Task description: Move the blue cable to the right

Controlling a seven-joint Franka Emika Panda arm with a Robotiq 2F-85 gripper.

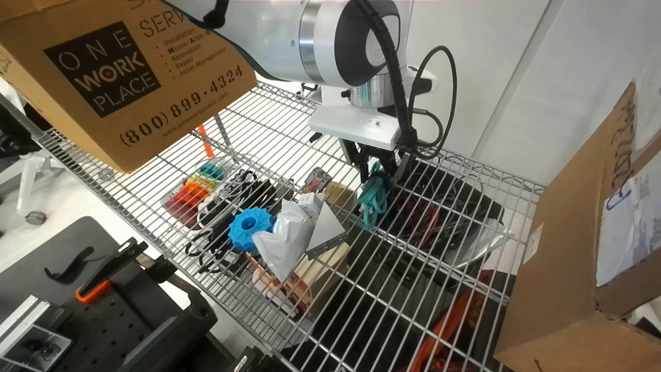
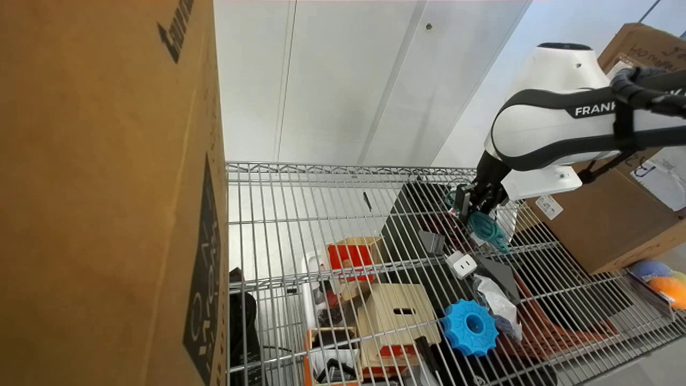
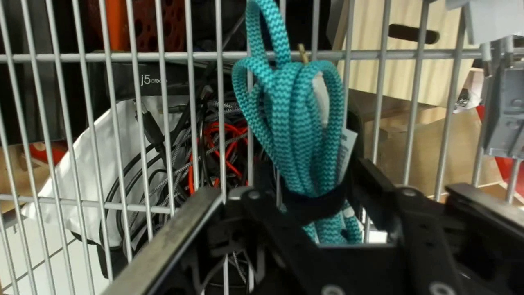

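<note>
Gripper [image 3: 313, 186]: opening around the bundle at its waist, a finger on either side, as the wrist view best shows.
Blue cable [image 3: 288, 110]: between the gripper's fingers, loops drooping past them over the wire shelf [image 3: 90, 57]; whether a loop touches the wires I cannot tell.
Handling: probably light, soft and hard to damage; the woven cord should not slip much, but loose loops could snag in the wires.
Black band [image 3: 315, 205]: at the gripper's fingertips, cinching the cord; likely its firmest part, so the place to hold. Exterior views barely show it.
White slip [image 3: 347, 151]: just beside the gripper, print on it; plain only in the wrist view. Attached or not, I cannot tell.
White adapter [image 2: 462, 265]: near the gripper in both exterior views.
Sky-blue wheel [image 1: 250, 229]: farther from the gripper in both exterior views, missing from the wrist view.
Lettered carton [image 1: 119, 77]: well apart from the gripper; its phone number reads only in an exterior view.
</note>
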